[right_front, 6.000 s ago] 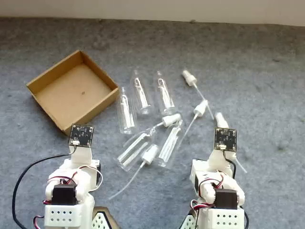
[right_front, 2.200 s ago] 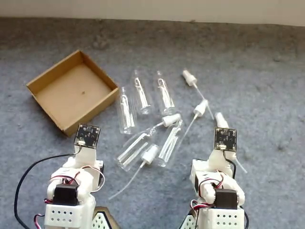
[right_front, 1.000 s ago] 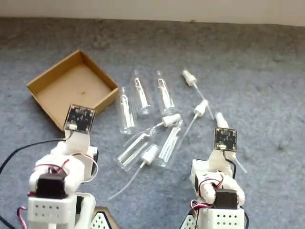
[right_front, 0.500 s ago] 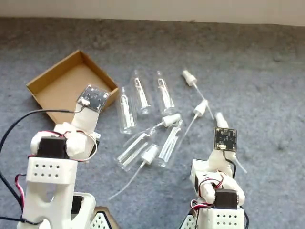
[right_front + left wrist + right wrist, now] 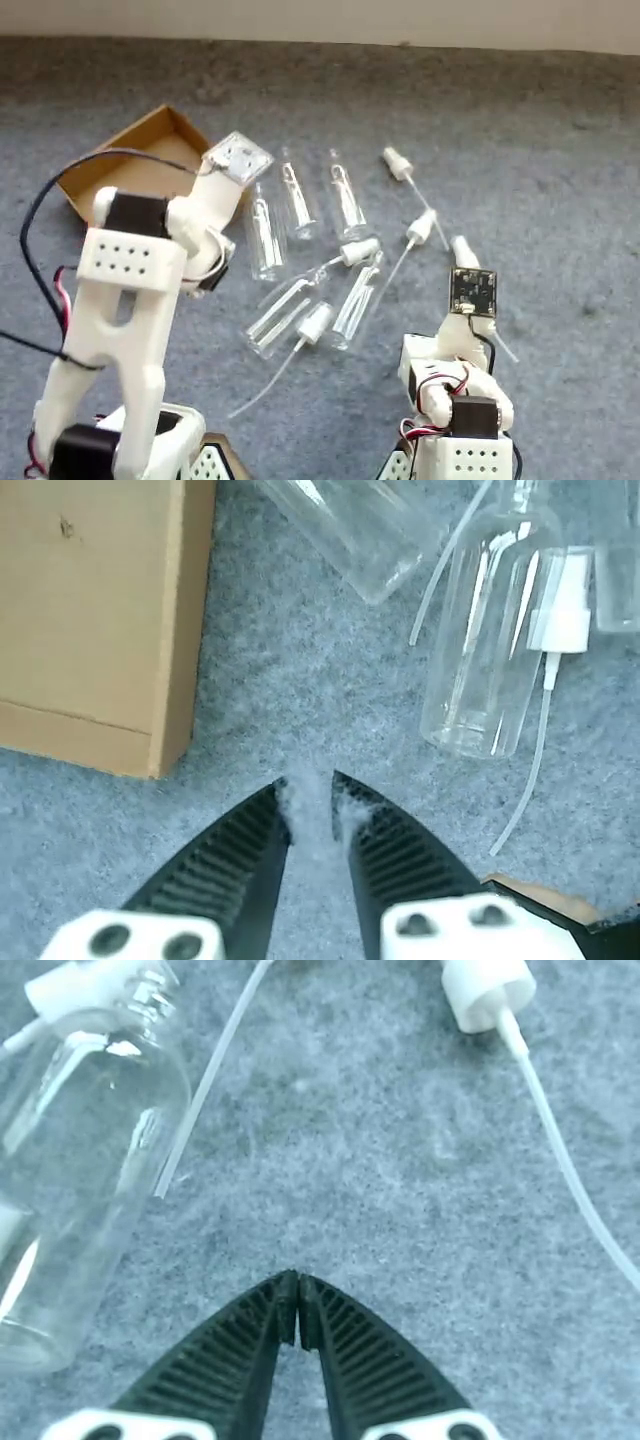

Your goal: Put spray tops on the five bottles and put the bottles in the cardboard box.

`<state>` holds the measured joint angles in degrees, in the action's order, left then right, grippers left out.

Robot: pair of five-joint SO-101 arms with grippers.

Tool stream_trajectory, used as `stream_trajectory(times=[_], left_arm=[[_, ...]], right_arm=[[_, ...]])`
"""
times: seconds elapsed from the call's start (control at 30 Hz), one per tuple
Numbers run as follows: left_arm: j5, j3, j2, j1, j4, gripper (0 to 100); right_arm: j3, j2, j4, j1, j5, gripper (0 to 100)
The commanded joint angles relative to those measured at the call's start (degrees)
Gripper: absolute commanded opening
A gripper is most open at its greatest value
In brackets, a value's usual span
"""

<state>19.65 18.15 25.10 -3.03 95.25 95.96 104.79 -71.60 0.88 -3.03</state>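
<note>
Several clear bottles lie on the grey carpet, among them one (image 5: 265, 235) beside the cardboard box (image 5: 120, 165) and one (image 5: 285, 310) nearer the arms. White spray tops with long tubes lie loose around them, such as one (image 5: 397, 162) at the back and one (image 5: 315, 322) on a near bottle. My left gripper (image 5: 310, 788) hangs slightly open and holds nothing, over bare carpet between the box (image 5: 90, 610) and a bottle (image 5: 490, 660). My right gripper (image 5: 298, 1305) is shut and holds nothing, low over the carpet between a bottle (image 5: 80, 1160) and a spray top (image 5: 487, 995).
The raised left arm (image 5: 130, 270) covers part of the box's near side. The right arm (image 5: 460, 385) sits folded at the front edge. Open carpet stretches to the right and behind the bottles.
The left arm has risen and swung forward and to the right, from its folded pose to the gap between box and bottles. The right arm and the objects have not moved.
</note>
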Motion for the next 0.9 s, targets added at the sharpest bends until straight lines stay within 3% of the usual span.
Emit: stream_trajectory(times=[0.0,0.13,0.2,0.27,0.4,0.6,0.87], left_arm=[[0.6,-13.5,-8.7,-0.8,1.1,1],[0.8,-19.5,-18.1,-1.5,3.4,1],[4.6,-19.9,-21.8,-3.2,3.6,1],[9.5,-19.9,-24.4,-5.8,3.8,1],[10.1,-20.4,-25.3,-12.2,3.5,1],[10.0,-20.3,-25.7,-18.2,3.3,16],[10.3,-12.2,-25.8,-19.9,-7.6,17]], right_arm=[[9.2,0.5,-0.3,0.5,-0.5,0.5],[9.2,0.5,-0.3,0.5,-0.5,0.5],[9.2,0.5,-0.3,0.5,-0.5,0.5],[9.2,0.5,-0.3,0.5,-0.5,0.5],[9.2,0.5,-0.3,0.5,-0.5,0.5],[9.2,0.5,-0.3,0.5,-0.5,0.5],[9.2,0.5,-0.3,0.5,-0.5,0.5]])
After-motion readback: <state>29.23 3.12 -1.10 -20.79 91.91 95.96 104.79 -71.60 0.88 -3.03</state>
